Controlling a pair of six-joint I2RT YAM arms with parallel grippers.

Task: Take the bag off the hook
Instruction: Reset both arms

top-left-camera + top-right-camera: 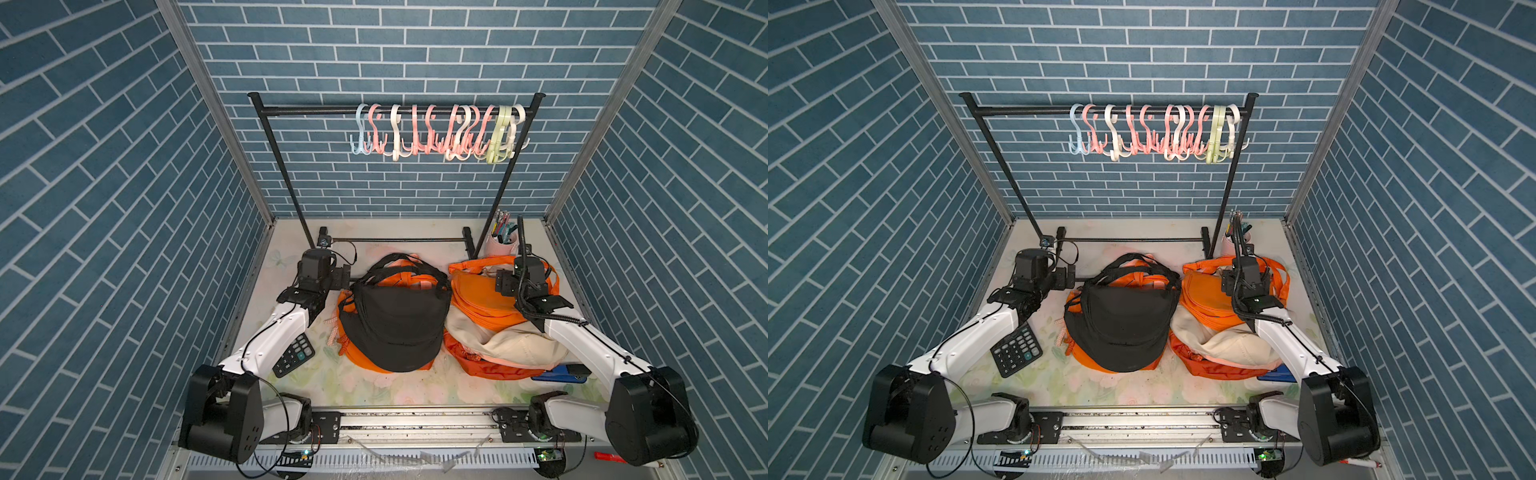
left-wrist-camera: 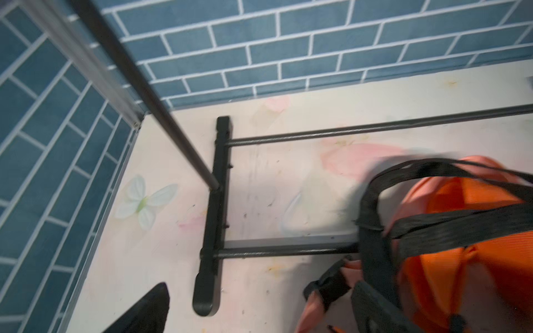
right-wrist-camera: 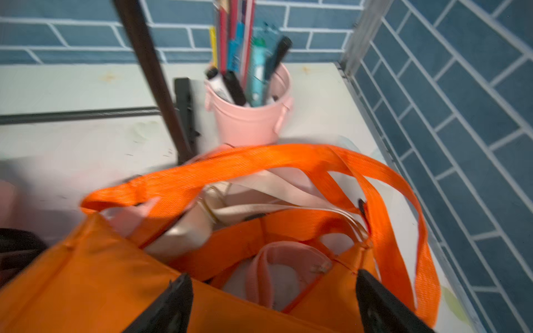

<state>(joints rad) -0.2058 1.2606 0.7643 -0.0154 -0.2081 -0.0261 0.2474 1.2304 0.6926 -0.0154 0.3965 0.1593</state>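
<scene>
Blue brick-walled booth (image 1: 374,50); bags (image 1: 395,328) heaped on the table (image 1: 374,390) at centre. My left end effector (image 2: 261,285) and right end effector (image 3: 274,275) gape empty; loose straps (image 2: 372,219) may snag them.

A black bag (image 1: 395,328) with webbing handles lies slumped on the table (image 1: 374,390), atop an orange bag (image 1: 351,357). A second orange bag (image 1: 478,295) lies just beside it, on a cream bag (image 1: 511,345). Pastel plastic hooks (image 1: 436,133) hang in a row on the black rail (image 1: 311,110).

Black straps (image 2: 372,201) over orange bag (image 2: 476,265), beside rack foot (image 2: 213,219).
</scene>
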